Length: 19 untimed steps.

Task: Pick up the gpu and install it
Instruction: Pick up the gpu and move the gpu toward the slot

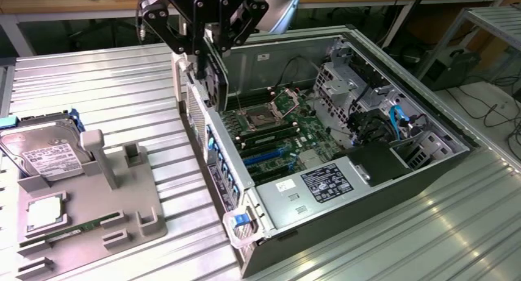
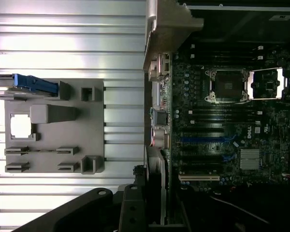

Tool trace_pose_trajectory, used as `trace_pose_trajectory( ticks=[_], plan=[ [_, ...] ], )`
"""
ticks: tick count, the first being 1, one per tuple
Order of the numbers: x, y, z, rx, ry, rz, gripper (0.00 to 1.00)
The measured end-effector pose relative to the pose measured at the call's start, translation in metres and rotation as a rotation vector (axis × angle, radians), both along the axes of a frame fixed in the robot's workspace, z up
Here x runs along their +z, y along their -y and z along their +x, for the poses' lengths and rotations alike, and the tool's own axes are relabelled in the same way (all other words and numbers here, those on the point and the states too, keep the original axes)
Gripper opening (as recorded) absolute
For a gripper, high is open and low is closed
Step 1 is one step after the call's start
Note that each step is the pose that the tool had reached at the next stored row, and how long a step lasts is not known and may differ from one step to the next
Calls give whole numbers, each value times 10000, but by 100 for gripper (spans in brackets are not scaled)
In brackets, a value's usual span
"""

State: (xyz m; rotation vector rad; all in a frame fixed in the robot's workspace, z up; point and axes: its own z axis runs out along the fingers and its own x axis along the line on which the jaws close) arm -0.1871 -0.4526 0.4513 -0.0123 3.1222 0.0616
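Gripper [image 1: 207, 46] sits high over the rear edge of the open computer case [image 1: 382, 217]. Its fingers are pinched most of the way in and clamped on the top of the gpu [image 1: 213, 80], so the card is off the table and in the air.

The gpu hangs straight down at 6 o'clock from the gripper. Its long axis runs 12 to 6 in the exterior view, with the black fan face partly toward that camera. Its lower end is level with the top of the case's rear wall, just inside it, touching nothing that I can see.

Key relation: the motherboard [image 1: 281, 119] lies flat in the case bottom, below the card. The blue expansion slots [image 1: 262, 154] are at about 5 o'clock from the card's lower end in the exterior view, apart from it and lower down. The slots run roughly 8 to 2 o'clock there. My read is that the card is upright on end while the slots lie flat, so the two long axes are not lined up, and the card is not seated.

The grey fixture tray [image 1: 122, 208] is well apart at 8 o'clock from the gripper, with the hard drive [image 1: 45, 153] standing in it. The card has already been lifted clear of that side.
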Motion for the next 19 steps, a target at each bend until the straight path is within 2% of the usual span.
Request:
trace_pose_trajectory(
  ticks=[19],
  plan=[
    [-2,0,216,0,-1,0,27]
  ],
)
